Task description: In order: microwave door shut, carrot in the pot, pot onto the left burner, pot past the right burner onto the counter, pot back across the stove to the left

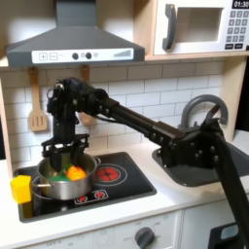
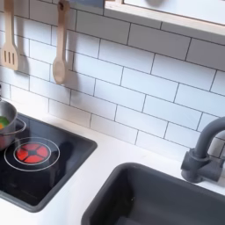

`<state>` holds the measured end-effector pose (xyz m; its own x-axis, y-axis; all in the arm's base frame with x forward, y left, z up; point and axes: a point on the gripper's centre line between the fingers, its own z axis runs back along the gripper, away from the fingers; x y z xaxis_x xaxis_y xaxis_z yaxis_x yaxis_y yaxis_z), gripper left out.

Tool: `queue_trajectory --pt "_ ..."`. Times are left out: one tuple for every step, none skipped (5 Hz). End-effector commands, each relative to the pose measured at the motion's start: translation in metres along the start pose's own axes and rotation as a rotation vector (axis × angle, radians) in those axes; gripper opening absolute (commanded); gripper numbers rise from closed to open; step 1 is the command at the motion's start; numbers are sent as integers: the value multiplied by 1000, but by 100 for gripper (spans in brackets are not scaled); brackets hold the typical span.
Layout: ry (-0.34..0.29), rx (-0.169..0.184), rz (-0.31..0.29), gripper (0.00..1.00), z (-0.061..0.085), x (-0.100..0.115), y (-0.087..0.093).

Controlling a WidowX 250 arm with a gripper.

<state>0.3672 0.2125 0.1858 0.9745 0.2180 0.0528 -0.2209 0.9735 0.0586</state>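
Note:
The shiny pot sits on the left burner of the black stove in the first exterior view. The orange carrot with its green top lies inside it. My gripper hangs straight down into the pot's mouth, open, with its fingers apart over the carrot. The microwave door at the top right lies flush with the cabinet, shut, with its grey handle on its left edge. In the second exterior view the pot's rim shows at the left edge beside a red burner. The pale counter runs between stove and sink.
A yellow block stands left of the pot at the stove's edge. The dark sink and its faucet lie right of the stove, with the arm reaching across above the sink. Wooden utensils hang on the tiled wall. A range hood hangs above.

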Motion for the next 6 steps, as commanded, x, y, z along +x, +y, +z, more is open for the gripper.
queue_trajectory --pt "17 7 -6 100 -13 -1 1" --pt "18 -2 2 100 -17 -2 3" --pt "17 -14 11 100 -18 -4 3" --pt "28 -30 8 100 -21 -6 -1" --pt "21 -38 17 100 -21 -6 2" --pt "26 -75 23 100 -28 -7 1"
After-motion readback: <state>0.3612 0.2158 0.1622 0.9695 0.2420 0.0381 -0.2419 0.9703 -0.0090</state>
